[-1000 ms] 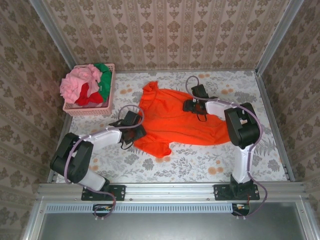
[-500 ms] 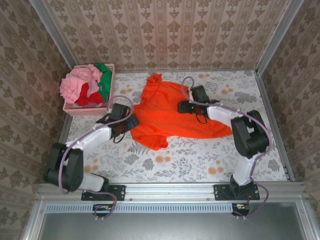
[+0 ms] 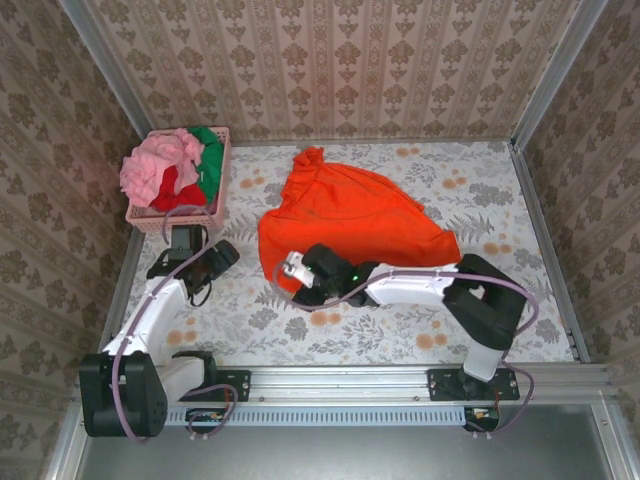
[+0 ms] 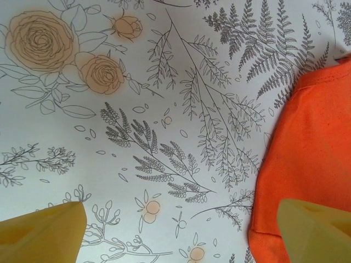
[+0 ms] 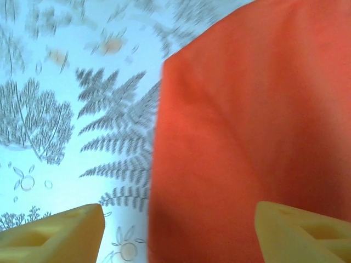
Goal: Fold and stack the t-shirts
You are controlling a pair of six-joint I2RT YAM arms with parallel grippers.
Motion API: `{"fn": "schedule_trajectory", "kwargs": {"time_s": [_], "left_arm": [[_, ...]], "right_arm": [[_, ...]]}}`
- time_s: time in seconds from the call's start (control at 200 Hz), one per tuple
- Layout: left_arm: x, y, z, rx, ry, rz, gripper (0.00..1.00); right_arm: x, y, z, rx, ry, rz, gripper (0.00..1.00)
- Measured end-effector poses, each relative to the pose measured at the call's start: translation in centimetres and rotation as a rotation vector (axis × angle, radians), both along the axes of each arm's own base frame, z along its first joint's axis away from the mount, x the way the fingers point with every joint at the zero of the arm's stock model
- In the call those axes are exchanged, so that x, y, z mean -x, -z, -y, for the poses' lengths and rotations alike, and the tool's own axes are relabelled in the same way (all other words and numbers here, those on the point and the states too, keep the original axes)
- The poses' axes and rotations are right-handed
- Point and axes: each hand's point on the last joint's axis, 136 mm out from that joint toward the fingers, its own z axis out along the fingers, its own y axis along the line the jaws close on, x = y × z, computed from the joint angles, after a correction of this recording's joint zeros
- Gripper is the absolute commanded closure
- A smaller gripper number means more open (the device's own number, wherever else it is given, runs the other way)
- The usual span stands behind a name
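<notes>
Two robot arms work over a flower-printed surface [image 3: 480, 180], seen from above and from each wrist. An orange t-shirt [image 3: 345, 215] lies spread out fairly flat at the centre of the overhead picture. Its sleeves and collar are hard to make out among the folds.

The right gripper [image 3: 292, 275] covers the shirt's lower left edge. Its wrist picture is blurred. There the right gripper [image 5: 181, 233] shows only two yellow tips, cut off by the bottom edge. They stand wide apart above the cloth and clasp nothing.

The left gripper [image 3: 222, 255] sits at the left, just below a pink basket [image 3: 175, 222], apart from the orange cloth. In its wrist picture the left gripper [image 4: 181, 230] is also spread wide and empty. Its yellow fingertips [image 4: 44, 233] are cropped at the lower corners. The shirt's edge runs out of the right side of that picture.

At upper left, the basket holds a pink t-shirt [image 3: 160, 165], a red t-shirt [image 3: 172, 192] and a green t-shirt [image 3: 210, 160]. They are crumpled together, so their full shapes cannot be told.

A second ago the orange shirt lay a little lower. The left gripper was then at its lower left edge and the right gripper at its upper right side. Since then the cloth has shifted toward the top. The left arm has drawn back beside the basket, and the right arm has swung across to the lower left.
</notes>
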Motion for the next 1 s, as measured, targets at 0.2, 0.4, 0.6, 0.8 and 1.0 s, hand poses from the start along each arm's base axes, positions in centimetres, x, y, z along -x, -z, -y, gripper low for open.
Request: {"fn": "schedule_trajectory", "kwargs": {"time_s": [0.2, 0.4, 0.6, 0.8, 1.0], "left_arm": [[0.8, 1.0, 0.4, 0.020, 0.021, -0.029, 0.08], [1.3, 1.5, 0.8, 0.041, 0.036, -0.044, 0.08], [1.4, 2.0, 1.3, 0.067, 0.052, -0.043, 0.08], [0.8, 1.7, 2.6, 0.126, 0.084, 0.003, 0.07], [0.3, 0.7, 6.4, 0.242, 0.150, 0.095, 0.00]], "right_arm": [[0.4, 4.1, -1.6, 0.095, -0.047, -0.028, 0.53], [-1.1, 3.9, -2.0, 0.100, 0.011, -0.020, 0.93], [-1.4, 3.8, -1.5, 0.103, 0.056, -0.059, 1.00], [-1.4, 1.3, -1.6, -0.062, 0.093, -0.187, 1.00], [-3.2, -3.4, -1.3, -0.368, 0.150, -0.353, 1.00]]}}
